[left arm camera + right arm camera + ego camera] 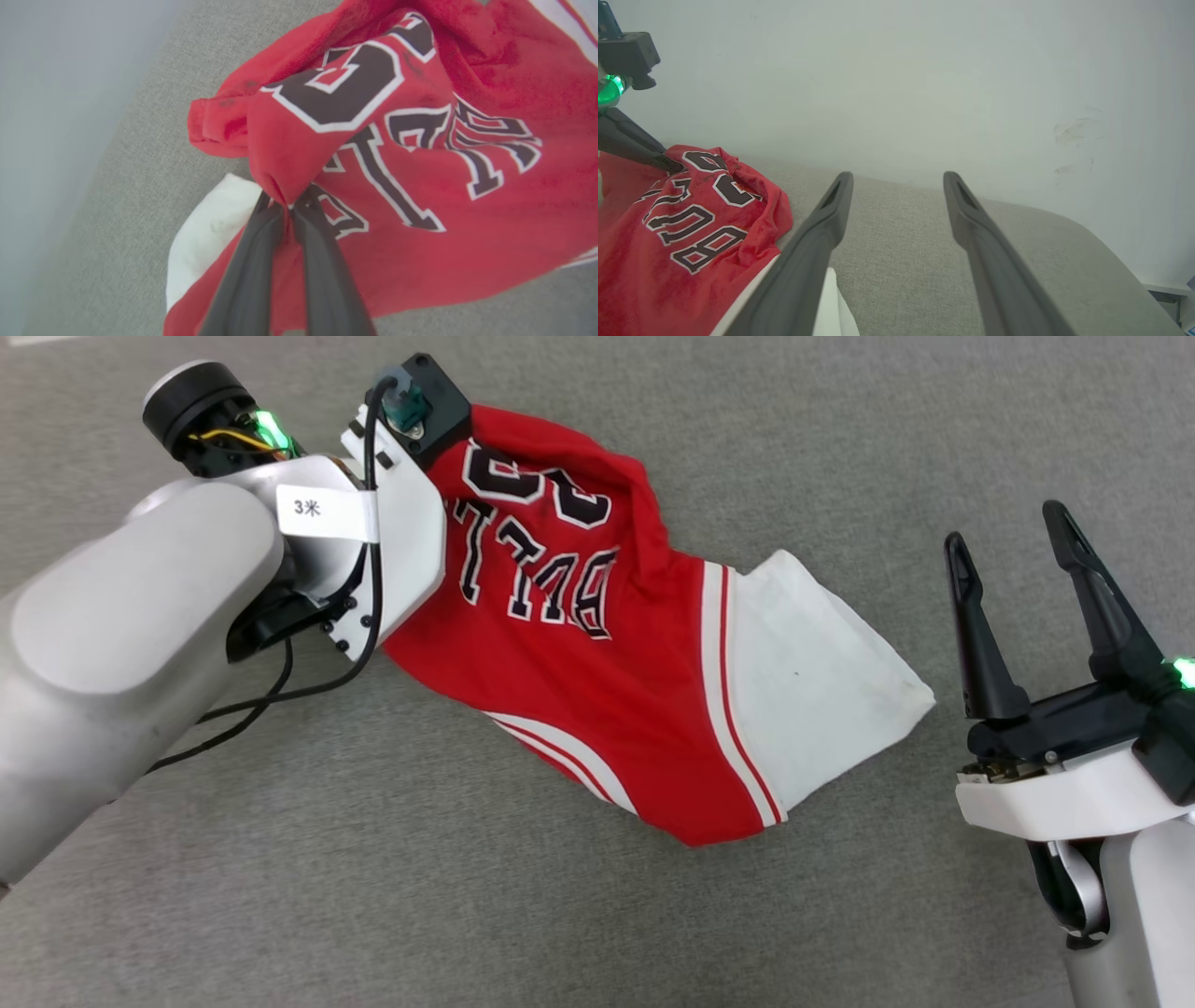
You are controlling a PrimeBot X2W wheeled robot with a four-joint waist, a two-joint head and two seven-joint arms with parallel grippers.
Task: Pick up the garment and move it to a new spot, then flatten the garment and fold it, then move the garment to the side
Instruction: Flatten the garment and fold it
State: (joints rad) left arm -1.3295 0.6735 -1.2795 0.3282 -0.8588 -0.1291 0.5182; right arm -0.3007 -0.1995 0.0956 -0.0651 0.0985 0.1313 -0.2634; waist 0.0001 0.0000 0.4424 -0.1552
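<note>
My left gripper [287,205] pinches only a small fold of the garment [597,709], which may slip on lifting; my right gripper [1004,527] hangs open

White tag [322,510] on left arm [140,616] says "3米"; garment [597,700] reads "BULL" (upside down, digits too crumpled).
</note>
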